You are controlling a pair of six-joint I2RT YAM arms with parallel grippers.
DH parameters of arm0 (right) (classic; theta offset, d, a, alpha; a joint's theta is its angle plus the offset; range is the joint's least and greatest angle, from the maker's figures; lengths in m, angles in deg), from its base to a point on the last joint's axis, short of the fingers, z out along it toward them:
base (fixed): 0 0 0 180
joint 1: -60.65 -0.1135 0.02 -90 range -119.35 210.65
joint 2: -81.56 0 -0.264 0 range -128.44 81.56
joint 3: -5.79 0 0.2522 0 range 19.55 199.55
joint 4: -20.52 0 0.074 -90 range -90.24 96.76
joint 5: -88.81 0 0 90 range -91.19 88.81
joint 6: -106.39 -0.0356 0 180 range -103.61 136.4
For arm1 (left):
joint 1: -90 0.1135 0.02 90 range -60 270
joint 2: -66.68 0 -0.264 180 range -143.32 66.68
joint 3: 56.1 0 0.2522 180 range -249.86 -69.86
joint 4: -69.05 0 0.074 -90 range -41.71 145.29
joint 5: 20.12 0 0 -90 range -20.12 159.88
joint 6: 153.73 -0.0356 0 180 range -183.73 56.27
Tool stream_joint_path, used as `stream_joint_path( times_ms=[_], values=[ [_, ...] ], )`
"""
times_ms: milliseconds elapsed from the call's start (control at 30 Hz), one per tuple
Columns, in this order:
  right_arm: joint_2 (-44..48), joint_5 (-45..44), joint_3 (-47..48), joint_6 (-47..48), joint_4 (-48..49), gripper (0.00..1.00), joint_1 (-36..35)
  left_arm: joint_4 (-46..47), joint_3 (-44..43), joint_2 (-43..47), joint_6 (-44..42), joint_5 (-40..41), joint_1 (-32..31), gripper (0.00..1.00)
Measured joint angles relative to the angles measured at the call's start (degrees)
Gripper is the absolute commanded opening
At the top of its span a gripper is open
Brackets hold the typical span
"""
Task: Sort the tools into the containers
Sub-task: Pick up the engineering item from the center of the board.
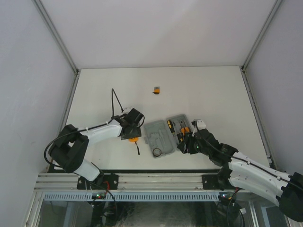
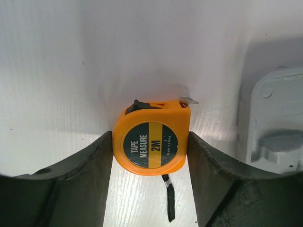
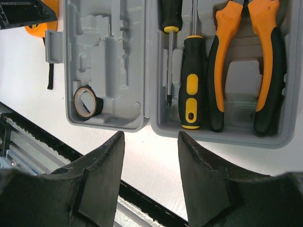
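Gripping the orange tape measure (image 2: 150,147) by its two sides, the left jaws are seen closed on it, label facing up. Its black strap (image 2: 168,198) is trailed back between the fingers (image 2: 90,175). The tape measure appears to rest on the white tabletop (image 1: 199,90), though a slight lift cannot be ruled out. It is held just left of the grey tool case (image 3: 109,124).

The right jaws are held open and empty above the case's near edge. The case is laid open on the tabletop. A black ring (image 3: 87,101) is seated in its left half. Two screwdrivers (image 3: 191,80) and orange-handled pliers (image 3: 218,71) are seated in its right half. A small orange-black block (image 1: 156,89) is left well apart, farther back.
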Motion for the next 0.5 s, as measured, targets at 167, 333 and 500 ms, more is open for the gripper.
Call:
stream_joint_path(
  times_ms=[167,333,500],
  values=[
    [-0.2,0.0,0.0,0.0,0.1,0.49,0.0,0.2,0.0,0.0,-3.0,-1.1,0.0,0.46],
    [-0.7,0.2,0.0,0.0,0.3,0.49,0.0,0.3,-0.2,0.1,-8.0,-3.2,0.0,0.38],
    [-0.8,0.4,0.0,0.0,0.5,0.48,0.0,-0.4,-0.3,0.5,-12.9,-4.6,-0.2,0.32]
  ],
)
